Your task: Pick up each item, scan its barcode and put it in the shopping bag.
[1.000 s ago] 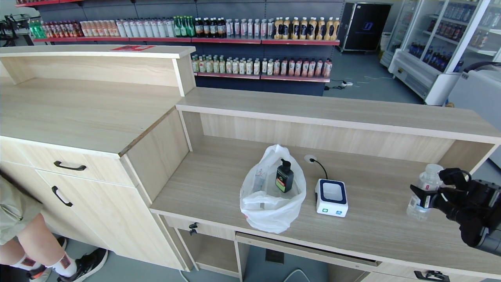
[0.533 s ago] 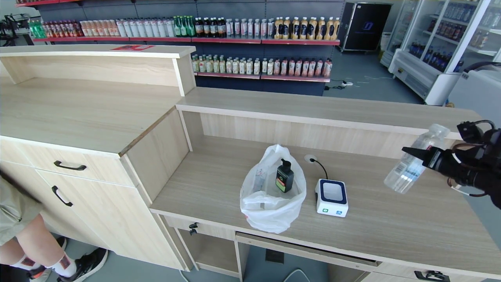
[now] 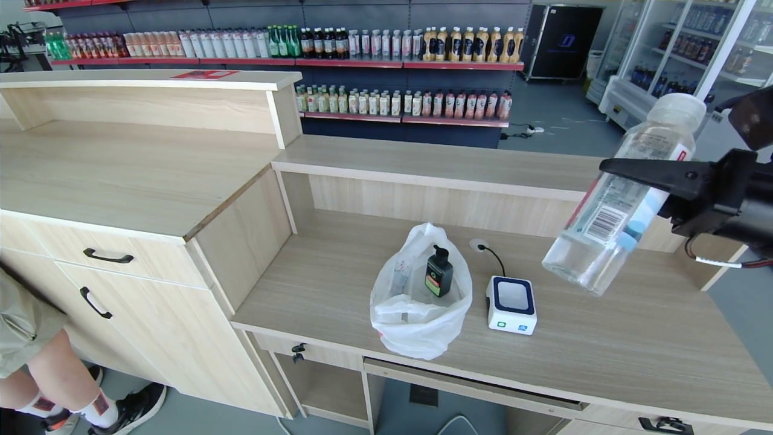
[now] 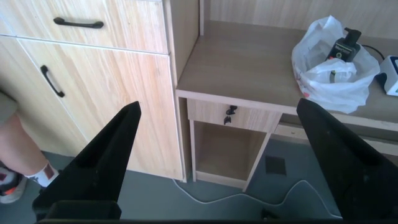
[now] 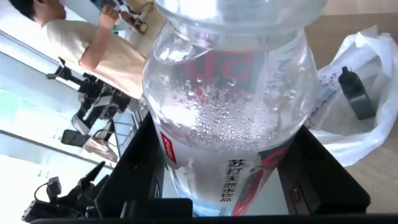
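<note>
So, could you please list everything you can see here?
water bottle: one, clear, tilted in the air over the counter's right part
shopping bag: one, white, open, mid-counter
pump bottle: one, black, upright inside the shopping bag
scanner: one, white with a blue rim, on the counter beside the bag, on its right
cable: one, black, from the scanner to a hole in the counter
counter: one, light wood
shelves: two rows, red-edged, full of drink bottles, behind the counter
fridges: a few, white with glass doors, back right
left gripper: one, black, open, held high, out of the head camera's view
right gripper: one, black, shut on the water bottle
</note>
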{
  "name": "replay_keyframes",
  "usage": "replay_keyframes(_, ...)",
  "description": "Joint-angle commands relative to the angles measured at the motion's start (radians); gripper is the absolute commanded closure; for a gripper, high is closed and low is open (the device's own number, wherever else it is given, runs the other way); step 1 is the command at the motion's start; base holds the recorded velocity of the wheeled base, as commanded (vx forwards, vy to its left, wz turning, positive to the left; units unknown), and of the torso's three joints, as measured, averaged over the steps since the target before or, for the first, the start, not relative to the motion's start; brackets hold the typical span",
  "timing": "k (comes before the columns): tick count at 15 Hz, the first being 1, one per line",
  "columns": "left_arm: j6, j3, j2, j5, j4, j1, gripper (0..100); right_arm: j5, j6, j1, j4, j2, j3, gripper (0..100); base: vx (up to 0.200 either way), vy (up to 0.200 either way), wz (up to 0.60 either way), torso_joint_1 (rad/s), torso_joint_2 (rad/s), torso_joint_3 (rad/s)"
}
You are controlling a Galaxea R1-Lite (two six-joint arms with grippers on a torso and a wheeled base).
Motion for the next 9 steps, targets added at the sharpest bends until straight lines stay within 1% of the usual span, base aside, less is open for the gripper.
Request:
replay_keyframes(1, 0.0, 0.0, 0.0, -0.001, 0.0, 0.0, 0, 0.001, 0.001, 0.075, 0.005, -0.079, 0.012, 100, 0.0, 0.0, 0.0, 0.0, 0.0, 0.0)
replay_keyframes(2, 0.0, 0.0, 0.0, 0.0, 0.0, 0.0, 0, 0.001, 0.001, 0.107, 0.007, -0.099, 0.02, 100, 0.0, 0.0, 0.0, 0.0, 0.0, 0.0)
replay_keyframes(5, 0.0, 0.0, 0.0, 0.0, 0.0, 0.0, 0, 0.001, -0.007, 0.166, 0.028, -0.145, 0.012, 100, 0.0, 0.0, 0.0, 0.0, 0.0, 0.0)
replay_keyframes(6, 0.0, 0.0, 0.0, 0.0, 0.0, 0.0, 0, 0.001, -0.013, 0.18, 0.034, -0.157, -0.009, 100, 0.0, 0.0, 0.0, 0.0, 0.0, 0.0)
replay_keyframes(9, 0.0, 0.0, 0.0, 0.0, 0.0, 0.0, 0, 0.0, -0.037, 0.189, 0.059, -0.176, 0.003, 100, 0.0, 0.0, 0.0, 0.0, 0.0, 0.0)
